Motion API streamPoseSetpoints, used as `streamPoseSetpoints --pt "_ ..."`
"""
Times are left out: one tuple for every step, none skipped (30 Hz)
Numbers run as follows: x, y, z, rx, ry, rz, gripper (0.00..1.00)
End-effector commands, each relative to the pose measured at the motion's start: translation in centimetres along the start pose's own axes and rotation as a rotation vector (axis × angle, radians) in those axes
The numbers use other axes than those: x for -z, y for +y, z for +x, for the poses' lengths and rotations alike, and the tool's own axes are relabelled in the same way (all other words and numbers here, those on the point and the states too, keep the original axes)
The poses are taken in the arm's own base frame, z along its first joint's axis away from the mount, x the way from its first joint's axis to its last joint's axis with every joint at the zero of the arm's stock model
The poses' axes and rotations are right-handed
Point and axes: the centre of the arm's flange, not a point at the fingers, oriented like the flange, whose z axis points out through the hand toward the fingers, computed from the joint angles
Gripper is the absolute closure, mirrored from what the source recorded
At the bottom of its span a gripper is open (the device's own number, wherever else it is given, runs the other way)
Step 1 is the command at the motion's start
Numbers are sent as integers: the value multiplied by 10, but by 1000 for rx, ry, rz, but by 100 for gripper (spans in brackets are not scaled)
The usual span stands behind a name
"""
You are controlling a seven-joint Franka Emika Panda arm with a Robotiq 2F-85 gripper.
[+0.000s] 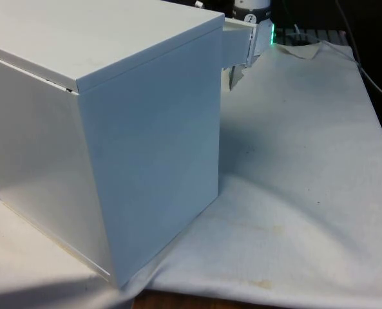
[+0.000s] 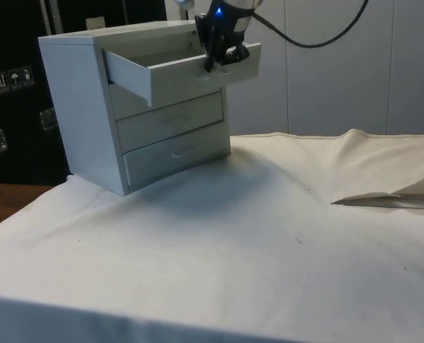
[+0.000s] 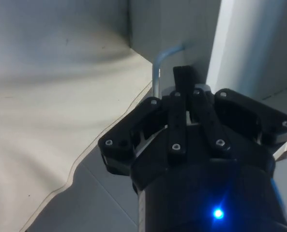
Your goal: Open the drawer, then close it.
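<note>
Table cloth (image 2: pixel 269 250): white and creased; I see it covering most of the table.
Chest of drawers (image 1: pixel 113 129): white, three drawers, standing on the cloth at the front view's left, its back and side turned to that camera.
Top drawer (image 2: pixel 176 75): I see it pulled well out of the chest in the side view; the two drawers below sit flush.
Gripper (image 2: pixel 219 61): black, at the front face of the open top drawer.
Handle (image 3: pixel 158 70): thin curved metal bar just beside the fingers (image 3: pixel 182 79).
Finger state: I read them as pressed together next to the handle, not around it.
</note>
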Motion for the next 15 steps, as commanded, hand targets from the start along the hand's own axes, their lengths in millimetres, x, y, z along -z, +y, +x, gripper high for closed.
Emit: streamPoseSetpoints --pt "-1 1 0 0 -3 -1 100" --pt "-2 8 -1 5 -7 -21 100" --pt "-2 9 -1 4 -9 -23 100" --pt "-2 11 -1 4 -11 -26 100" --pt "-3 12 -2 4 -13 -27 100" --pt "-3 14 -2 3 -17 -31 100" --pt "-4 16 -2 2 -18 -33 100" --pt "-4 17 -2 3 -20 -34 100" --pt "-5 18 -3 2 -22 -35 100" --pt "-5 20 -2 3 -23 -37 100" --pt "-4 14 0 -3 -19 -17 100" --pt "-6 21 -3 2 -25 -39 100" --pt "-6 22 -3 1 -26 -41 100" --pt "-7 23 -3 1 -28 -42 100" --pt "-7 25 -3 0 -29 -45 100"
